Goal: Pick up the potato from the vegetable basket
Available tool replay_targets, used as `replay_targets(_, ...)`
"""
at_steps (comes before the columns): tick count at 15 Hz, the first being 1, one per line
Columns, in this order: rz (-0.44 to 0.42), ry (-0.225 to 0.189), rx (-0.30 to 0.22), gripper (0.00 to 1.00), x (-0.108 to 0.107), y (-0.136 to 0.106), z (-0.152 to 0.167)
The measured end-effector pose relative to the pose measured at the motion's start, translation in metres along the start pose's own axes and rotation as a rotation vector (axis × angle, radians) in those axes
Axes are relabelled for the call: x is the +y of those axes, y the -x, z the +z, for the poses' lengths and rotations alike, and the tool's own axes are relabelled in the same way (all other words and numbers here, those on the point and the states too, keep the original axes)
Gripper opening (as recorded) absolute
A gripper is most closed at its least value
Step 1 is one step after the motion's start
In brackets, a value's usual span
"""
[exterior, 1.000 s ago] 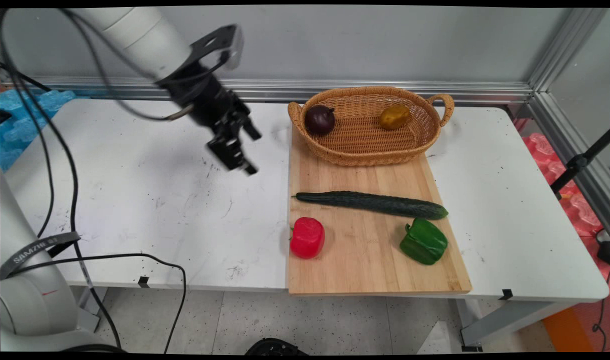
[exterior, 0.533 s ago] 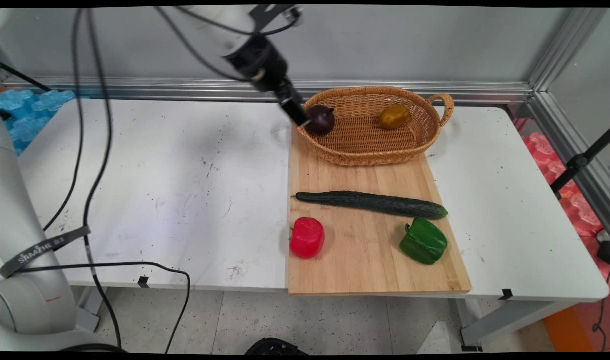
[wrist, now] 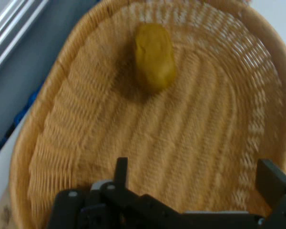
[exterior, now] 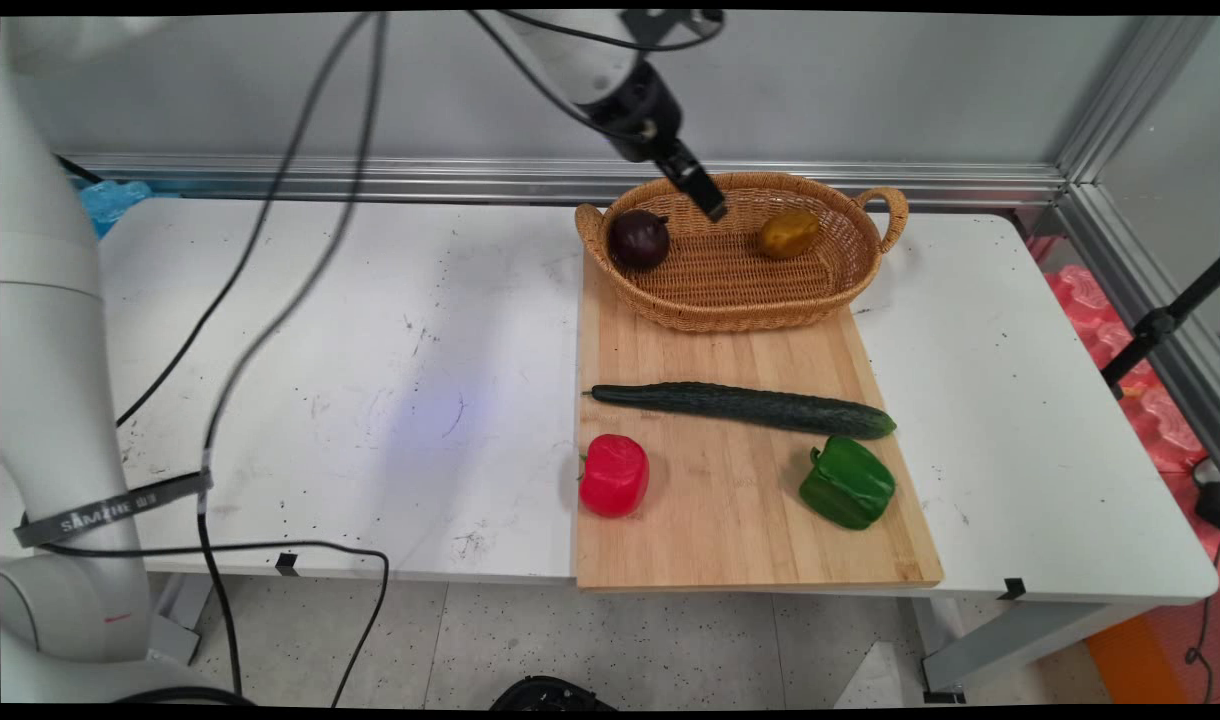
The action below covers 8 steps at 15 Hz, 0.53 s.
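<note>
My black gripper (exterior: pixel 711 204) hangs over the wicker basket (exterior: pixel 734 304), above its back middle, between a dark purple onion (exterior: pixel 638 239) on the left and a yellow-brown potato-like piece (exterior: pixel 788 233) on the right. In the hand view the gripper (wrist: pixel 195 179) is open and empty. Its two fingers (wrist: pixel 121 171) stand wide apart over the basket's woven floor (wrist: pixel 181 138). The yellow-brown piece (wrist: pixel 155 56) lies ahead of the fingers near the basket's wall. The onion is out of the hand view.
The basket sits on the far end of a wooden cutting board (exterior: pixel 730 545). On the board lie a long cucumber (exterior: pixel 745 408), a red pepper (exterior: pixel 615 475) and a green pepper (exterior: pixel 848 483). Black cables (exterior: pixel 270 300) hang over the table's left half.
The gripper has swung right and slightly down, from above the bare table left of the board, past the basket's left rim by the onion, to above the basket's middle.
</note>
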Motion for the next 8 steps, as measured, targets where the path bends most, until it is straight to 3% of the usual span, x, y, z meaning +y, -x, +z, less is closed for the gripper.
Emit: replay_targets(8, -0.027, -0.026, -0.008, 1.00, 0.001, -0.048, 0.091)
